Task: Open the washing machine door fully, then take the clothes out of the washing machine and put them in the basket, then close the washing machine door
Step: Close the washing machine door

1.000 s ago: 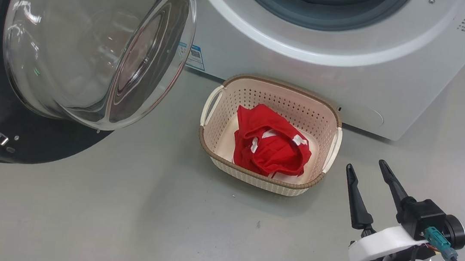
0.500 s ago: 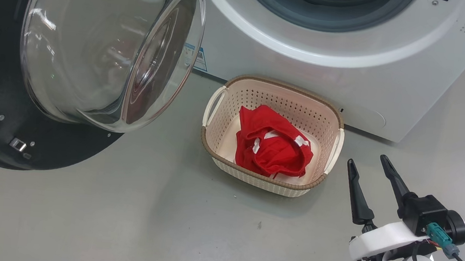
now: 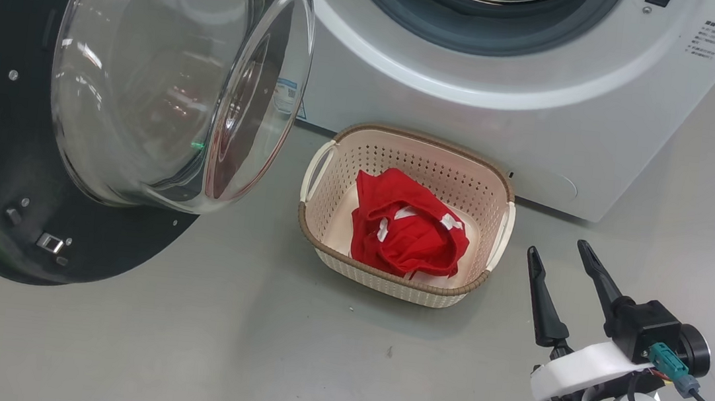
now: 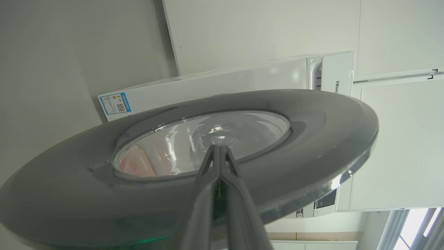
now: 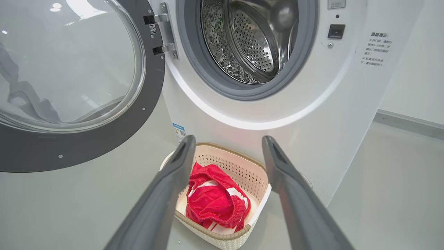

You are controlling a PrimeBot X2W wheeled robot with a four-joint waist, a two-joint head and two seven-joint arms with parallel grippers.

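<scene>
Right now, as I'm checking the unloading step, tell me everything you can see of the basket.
The basket is small, rounded-rectangular, of cream perforated plastic, with a brown woven-look rim and two pale side handles. It stands upright on the grey floor, close before the washing machine. A crumpled red garment with white trim lies inside it. The open right hand is to its right, apart from it.
</scene>
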